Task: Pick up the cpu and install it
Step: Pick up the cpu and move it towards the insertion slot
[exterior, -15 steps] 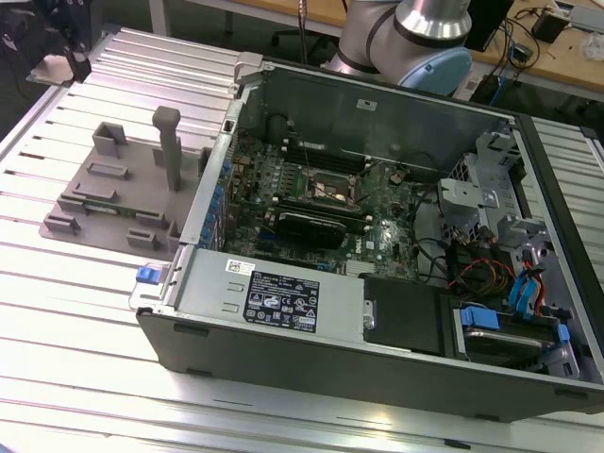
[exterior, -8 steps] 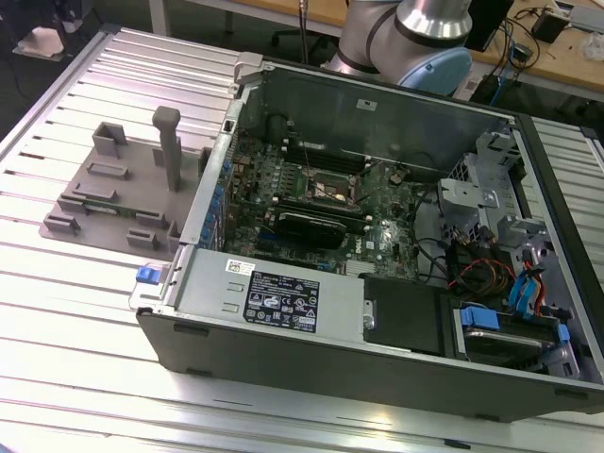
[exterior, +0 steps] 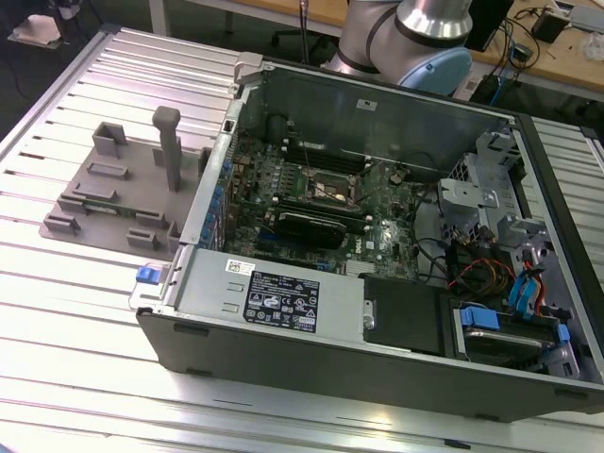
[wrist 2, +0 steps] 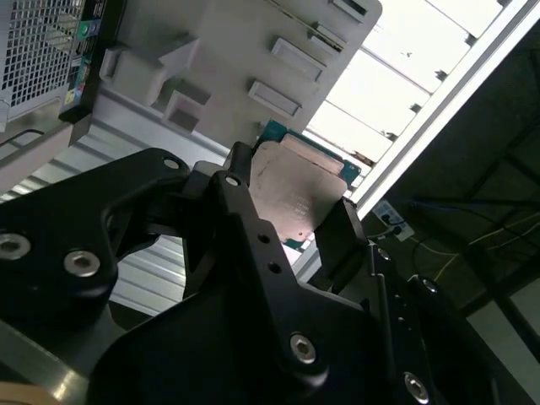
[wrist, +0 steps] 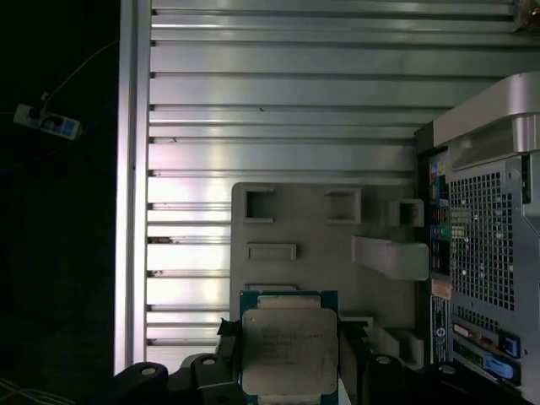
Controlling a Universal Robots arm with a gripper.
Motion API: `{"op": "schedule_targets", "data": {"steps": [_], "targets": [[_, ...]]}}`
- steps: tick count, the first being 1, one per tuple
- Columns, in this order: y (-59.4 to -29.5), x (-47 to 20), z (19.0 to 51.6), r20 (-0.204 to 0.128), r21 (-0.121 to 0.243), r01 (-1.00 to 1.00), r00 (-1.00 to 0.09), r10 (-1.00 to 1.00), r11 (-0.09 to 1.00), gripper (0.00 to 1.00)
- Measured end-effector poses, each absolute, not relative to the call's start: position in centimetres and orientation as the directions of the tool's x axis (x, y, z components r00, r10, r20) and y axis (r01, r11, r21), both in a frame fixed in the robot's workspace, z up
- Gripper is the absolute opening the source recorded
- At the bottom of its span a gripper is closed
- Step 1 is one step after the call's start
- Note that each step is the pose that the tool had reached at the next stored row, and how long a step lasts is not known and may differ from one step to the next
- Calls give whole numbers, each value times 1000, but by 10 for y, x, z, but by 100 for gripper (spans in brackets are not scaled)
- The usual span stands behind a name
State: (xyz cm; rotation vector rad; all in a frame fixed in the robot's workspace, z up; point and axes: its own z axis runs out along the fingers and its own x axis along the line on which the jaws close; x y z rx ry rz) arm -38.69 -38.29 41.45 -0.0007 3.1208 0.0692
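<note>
The cpu (wrist: 289, 348) is a flat square chip with a pinkish metal top plate and a green rim. My gripper (wrist: 289, 359) is shut on it, with a black finger (wrist: 226, 336) against each of two opposite edges. The second wrist view shows the same hold on the cpu (wrist 2: 297, 181) from below, with the gripper (wrist 2: 292, 202) around it. The chip hangs in the air above the grey plastic fixture (wrist: 312, 228), beside the computer's rear panel (wrist: 481, 228). The arm (exterior: 415, 28) shows at the back of the exterior view. The open socket (exterior: 327, 189) lies on the motherboard.
The open computer case (exterior: 283, 302) lies on a ribbed metal table (exterior: 75, 330). The grey fixture (exterior: 104, 203) with its upright post (exterior: 168, 146) stands at the case's side towards the exterior view's left. A black card (exterior: 307, 226) sits near the socket. Cables and drive bays (exterior: 510, 283) fill the exterior view's right.
</note>
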Motion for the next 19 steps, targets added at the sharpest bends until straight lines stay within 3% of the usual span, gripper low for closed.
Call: {"op": "schedule_targets", "data": {"steps": [19], "targets": [[-383,-344,414,-20,45,-1,-1000,0,999,55]]}}
